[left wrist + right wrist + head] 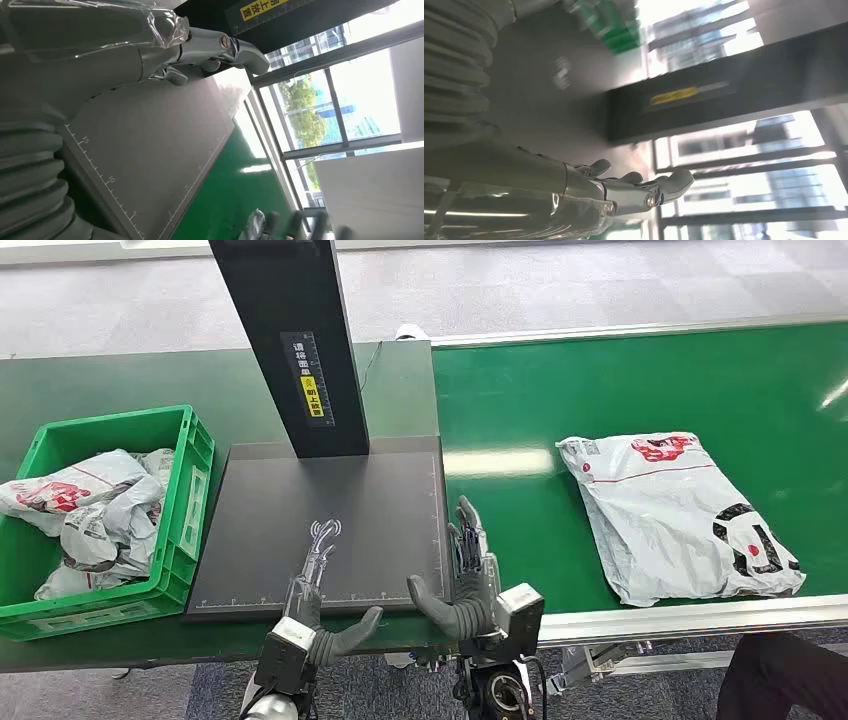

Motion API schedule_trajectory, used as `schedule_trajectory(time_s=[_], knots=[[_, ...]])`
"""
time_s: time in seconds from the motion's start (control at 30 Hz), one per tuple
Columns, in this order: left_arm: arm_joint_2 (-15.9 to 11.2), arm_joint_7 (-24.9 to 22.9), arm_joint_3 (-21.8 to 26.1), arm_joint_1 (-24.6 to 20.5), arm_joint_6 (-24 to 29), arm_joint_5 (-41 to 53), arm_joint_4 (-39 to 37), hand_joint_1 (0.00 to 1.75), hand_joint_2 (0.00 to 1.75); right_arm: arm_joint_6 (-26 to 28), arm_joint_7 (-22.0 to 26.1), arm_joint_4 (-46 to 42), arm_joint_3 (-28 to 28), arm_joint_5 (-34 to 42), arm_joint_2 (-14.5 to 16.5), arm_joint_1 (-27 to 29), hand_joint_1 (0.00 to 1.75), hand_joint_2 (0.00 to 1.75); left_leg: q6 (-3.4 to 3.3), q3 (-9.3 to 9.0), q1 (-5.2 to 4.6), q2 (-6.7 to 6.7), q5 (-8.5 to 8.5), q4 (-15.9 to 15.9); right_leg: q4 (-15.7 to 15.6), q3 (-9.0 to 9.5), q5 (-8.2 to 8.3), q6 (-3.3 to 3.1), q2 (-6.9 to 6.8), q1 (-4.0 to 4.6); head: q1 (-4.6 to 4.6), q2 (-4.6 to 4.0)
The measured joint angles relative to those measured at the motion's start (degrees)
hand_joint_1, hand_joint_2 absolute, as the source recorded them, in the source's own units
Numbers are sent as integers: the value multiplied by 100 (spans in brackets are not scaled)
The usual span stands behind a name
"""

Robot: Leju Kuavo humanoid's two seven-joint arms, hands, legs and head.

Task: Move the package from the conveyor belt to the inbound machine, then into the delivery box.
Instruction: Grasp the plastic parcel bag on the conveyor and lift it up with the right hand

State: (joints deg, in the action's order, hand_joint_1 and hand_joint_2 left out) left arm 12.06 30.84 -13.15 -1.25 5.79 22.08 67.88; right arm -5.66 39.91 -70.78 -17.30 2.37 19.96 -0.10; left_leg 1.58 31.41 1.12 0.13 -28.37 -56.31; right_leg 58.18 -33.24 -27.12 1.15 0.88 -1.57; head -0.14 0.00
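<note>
I am looking down at a white, crinkled plastic package (pixel 675 515) with red and black printing; it is lying flat on the smooth green conveyor belt (pixel 620 390), well to the right of both hands and near the belt's silver front rail. The inbound machine (pixel 330 525) is showing a matte dark-grey square platform with ruler ticks along its front and right edges, and a black upright column (pixel 290 340) with a yellow label is rising from its back edge. The green slotted plastic delivery box (pixel 185 495) is sitting just beside the platform's left edge, with crumpled white bags (pixel 85 505) lying in it.

My left robot hand (pixel 315 600) is hovering over the platform's front edge, fingers stretched forward, thumb splayed, holding nothing. My right robot hand (pixel 465 575) is posing the same way at the platform's front right corner, fingers straight and apart, empty. The left wrist view is showing shiny metal fingers (pixel 220 47) extended above the grey surface.

Bare belt is lying open between the right robot hand and the package.
</note>
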Motion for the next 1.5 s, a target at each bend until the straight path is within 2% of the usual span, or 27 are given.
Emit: schedule_trajectory(time_s=[0.17,0.37,0.43,0.53,0.67,0.9,1.23,1.37,1.5], knots=[[-43,-1,-33,152,-37,26,115,0,175,-467,13,-1119,-303,507,-46,288,0,0,0,5,0,2,-2,0,0,-4,-2,1,0,0,3,0],[-143,20,-13,586,222,-118,393,0,175,-1904,13,-2373,-590,991,-78,469,0,0,0,5,0,5,-2,1,0,-2,-2,1,0,0,4,0],[-178,22,4,742,241,-152,537,0,175,-2142,13,-2659,-720,1008,-102,465,0,0,0,4,0,4,-2,1,-1,0,-2,1,-1,0,4,0],[-212,-3,18,862,198,-155,700,0,175,-2100,13,-2943,-896,1042,-132,411,0,0,0,3,0,-2,-1,1,0,3,-2,1,-4,0,5,0],[-222,-92,54,926,80,-98,871,0,175,-1789,13,-3195,-1107,1234,-144,284,0,0,-1,-1,0,-3,-1,1,0,8,-2,1,-4,0,6,0],[-259,-108,102,941,7,-109,952,0,175,-1442,13,-3419,-1420,1039,-148,10,0,0,-1,-2,0,-4,-1,1,0,8,-2,1,-4,0,11,0],[-290,-107,161,1003,18,-133,1054,0,175,-1447,13,-3483,-1477,1029,-144,-84,0,0,-1,-2,0,-4,-1,1,0,8,-2,1,-4,0,11,0],[-301,-140,223,1130,-69,-102,1265,0,175,-1910,13,-3696,-1545,1061,-146,-130,0,0,-1,-4,0,-3,-1,1,0,8,-2,1,-4,0,11,0],[-263,-203,252,1183,-114,-18,1393,0,175,-1996,13,-3758,-1610,1264,-163,-162,0,0,-1,-4,0,-3,-1,1,-1,8,-2,1,-4,0,12,0]])
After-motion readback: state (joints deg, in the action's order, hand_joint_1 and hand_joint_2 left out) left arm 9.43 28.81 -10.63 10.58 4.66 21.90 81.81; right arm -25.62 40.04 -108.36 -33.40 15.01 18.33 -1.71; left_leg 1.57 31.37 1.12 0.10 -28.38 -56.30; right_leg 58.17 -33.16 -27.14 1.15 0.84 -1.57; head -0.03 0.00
